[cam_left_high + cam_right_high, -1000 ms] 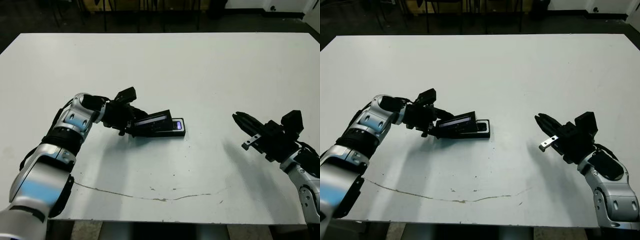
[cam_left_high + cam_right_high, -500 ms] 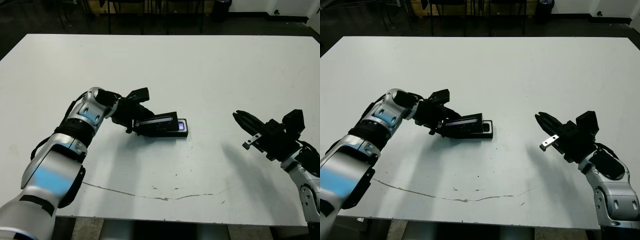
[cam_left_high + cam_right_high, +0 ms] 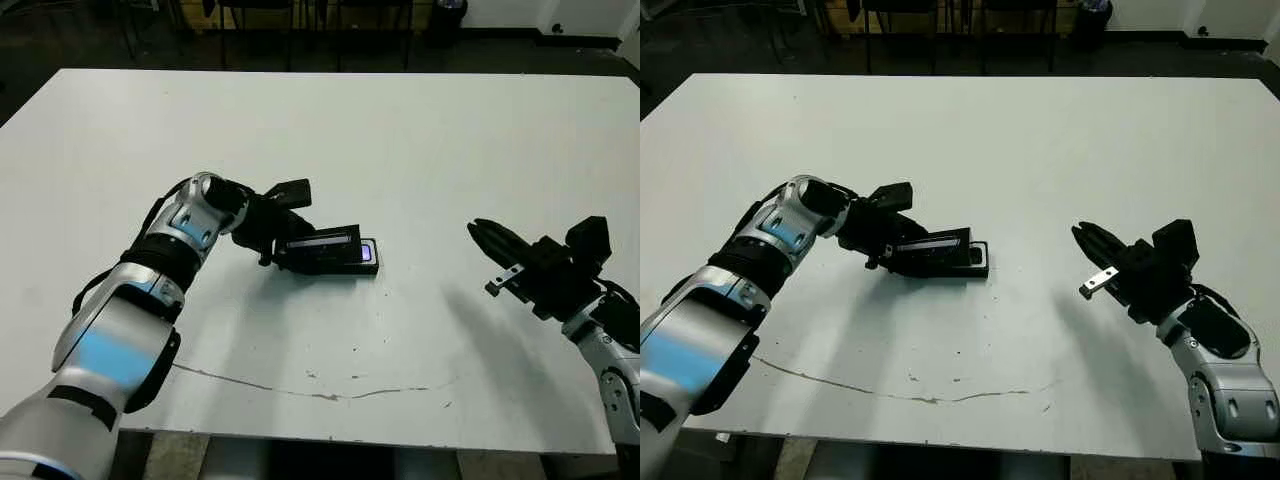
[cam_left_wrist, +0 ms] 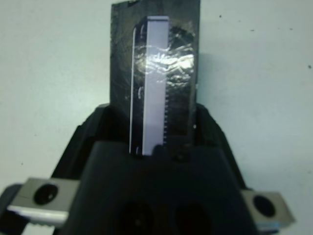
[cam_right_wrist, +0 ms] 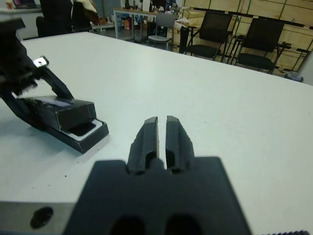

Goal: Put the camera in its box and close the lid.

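The box (image 3: 352,268), a shallow black tray with a white lining, lies at the table's middle left. In its right end the camera (image 3: 366,253) shows only as a shiny purple patch. The lid (image 3: 322,241), black with a glossy window strip, rests slightly tilted over the box, its right end a little raised. My left gripper (image 3: 284,249) is shut on the lid's left end; the left wrist view has the lid (image 4: 155,83) running out between the fingers (image 4: 92,128). My right gripper (image 3: 481,233) hovers shut and empty far to the right, pointing towards the box (image 5: 91,137).
A thin dark line (image 3: 320,396) runs across the white table near its front edge. Black chairs (image 5: 257,46) stand beyond the far edge. Bare table lies between the box and my right gripper.
The lid has come down flatter over the box, still held by my left gripper. The head view has shifted a little. My right gripper has stayed put.
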{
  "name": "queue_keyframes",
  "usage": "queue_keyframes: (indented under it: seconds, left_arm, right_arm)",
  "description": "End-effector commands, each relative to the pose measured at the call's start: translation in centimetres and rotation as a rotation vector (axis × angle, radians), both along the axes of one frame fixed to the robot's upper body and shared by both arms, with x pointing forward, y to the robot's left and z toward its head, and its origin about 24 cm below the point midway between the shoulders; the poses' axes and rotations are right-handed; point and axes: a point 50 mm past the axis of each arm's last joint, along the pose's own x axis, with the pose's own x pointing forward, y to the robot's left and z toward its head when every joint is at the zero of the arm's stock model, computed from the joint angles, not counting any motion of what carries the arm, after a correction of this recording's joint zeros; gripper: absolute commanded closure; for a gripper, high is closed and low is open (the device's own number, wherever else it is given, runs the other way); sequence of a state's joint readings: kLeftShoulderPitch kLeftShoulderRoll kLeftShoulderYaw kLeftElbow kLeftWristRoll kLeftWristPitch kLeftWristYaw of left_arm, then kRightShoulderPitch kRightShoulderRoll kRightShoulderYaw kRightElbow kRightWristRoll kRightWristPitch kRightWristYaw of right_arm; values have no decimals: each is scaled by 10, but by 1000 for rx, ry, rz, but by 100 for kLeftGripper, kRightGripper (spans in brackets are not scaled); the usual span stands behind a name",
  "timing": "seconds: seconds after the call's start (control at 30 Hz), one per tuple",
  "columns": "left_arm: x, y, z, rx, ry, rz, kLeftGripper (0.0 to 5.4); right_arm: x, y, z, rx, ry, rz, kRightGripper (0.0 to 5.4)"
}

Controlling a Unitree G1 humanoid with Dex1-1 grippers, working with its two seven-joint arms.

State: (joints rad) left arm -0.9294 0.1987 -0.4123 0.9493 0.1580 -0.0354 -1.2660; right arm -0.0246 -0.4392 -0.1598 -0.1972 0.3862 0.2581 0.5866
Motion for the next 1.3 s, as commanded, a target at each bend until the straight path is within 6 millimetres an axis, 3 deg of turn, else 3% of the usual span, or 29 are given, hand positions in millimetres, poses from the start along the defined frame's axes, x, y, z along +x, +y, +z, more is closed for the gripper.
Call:
queue_keyframes:
  seconds: [0.03,0.5,1.2,1.3]
  left_arm:
    - [-20,-40,-32,-23,95,-59,278]
    - [-16,-50,-20,-32,90,-79,278]
    - [-28,-74,-29,37,33,-185,278]
    - [-29,-76,-29,39,21,-216,227]
  right_arm:
    - [0,-3,-3,11,39,-14,540]
    - [-1,-3,-2,-36,30,-8,540]
    - [-3,0,2,-37,47,-30,540]
    - [-3,0,2,-38,46,-32,540]
